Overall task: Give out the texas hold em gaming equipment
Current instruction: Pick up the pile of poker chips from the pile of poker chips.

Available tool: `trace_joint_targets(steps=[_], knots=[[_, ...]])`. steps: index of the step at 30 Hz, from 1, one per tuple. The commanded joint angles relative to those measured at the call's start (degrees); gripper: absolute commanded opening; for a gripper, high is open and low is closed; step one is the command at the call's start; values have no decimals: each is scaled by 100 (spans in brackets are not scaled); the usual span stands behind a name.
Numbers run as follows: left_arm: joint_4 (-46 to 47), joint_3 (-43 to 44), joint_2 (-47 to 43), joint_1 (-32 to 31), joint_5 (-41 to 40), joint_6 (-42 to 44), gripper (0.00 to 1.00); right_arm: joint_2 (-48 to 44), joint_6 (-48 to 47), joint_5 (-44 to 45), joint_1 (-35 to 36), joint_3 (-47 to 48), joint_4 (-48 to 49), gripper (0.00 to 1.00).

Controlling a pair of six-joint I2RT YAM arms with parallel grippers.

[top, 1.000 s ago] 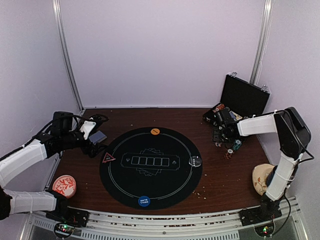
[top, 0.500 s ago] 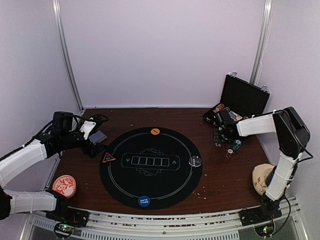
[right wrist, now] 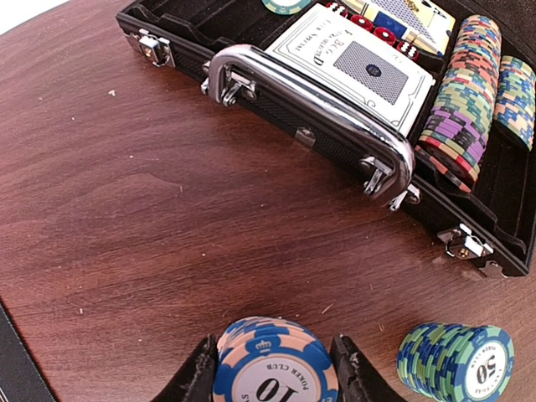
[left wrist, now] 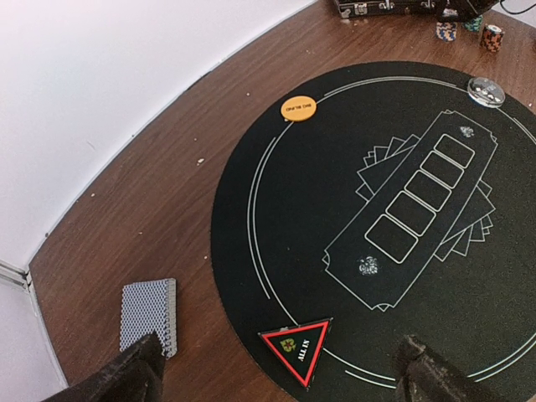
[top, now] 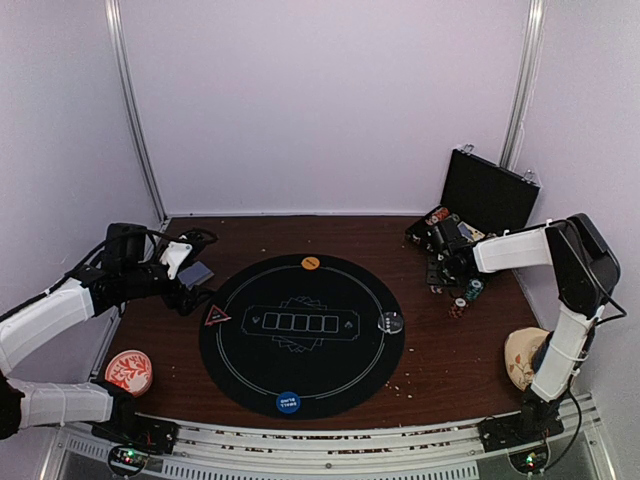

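Right gripper (right wrist: pixel 276 368) half closed around blue chip stack (right wrist: pixel 275 383) on tabletop (right wrist: pixel 126 209) before case (right wrist: pixel 310 92), contact unclear. Left gripper (left wrist: pixel 283 375) wide open, empty. Buttons (left wrist: pixel 296 107), triangle marker (left wrist: pixel 296 352), cards (left wrist: pixel 149 314) laid out; most chips (right wrist: pixel 461 84) undistributed.

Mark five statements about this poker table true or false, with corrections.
The orange button disc lies at the black mat's far edge. True.
The red triangle marker sits beside the case. False: it lies on the mat's left edge.
The right gripper has its fingers against both sides of a blue-and-pink chip stack. True.
The case is shut. False: it stands open, chips and cards inside.
The left gripper holds the card deck. False: it is open and empty; the deck lies on the table.
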Motion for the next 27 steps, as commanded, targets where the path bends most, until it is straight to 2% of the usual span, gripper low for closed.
trace_joint_targets(steps=[1,9,22,27], knots=[[280,-62,23,23,72,61,98,-95,-37,161,-26,48,-55,32],[276,-57,23,22,81,64,98,-183,-68,167,-9,44,-36,23],[278,-53,24,25,81,62,98,-396,-169,486,173,85,-91,18],[276,-53,25,25,72,61,98,-473,-307,625,515,200,-198,18]])
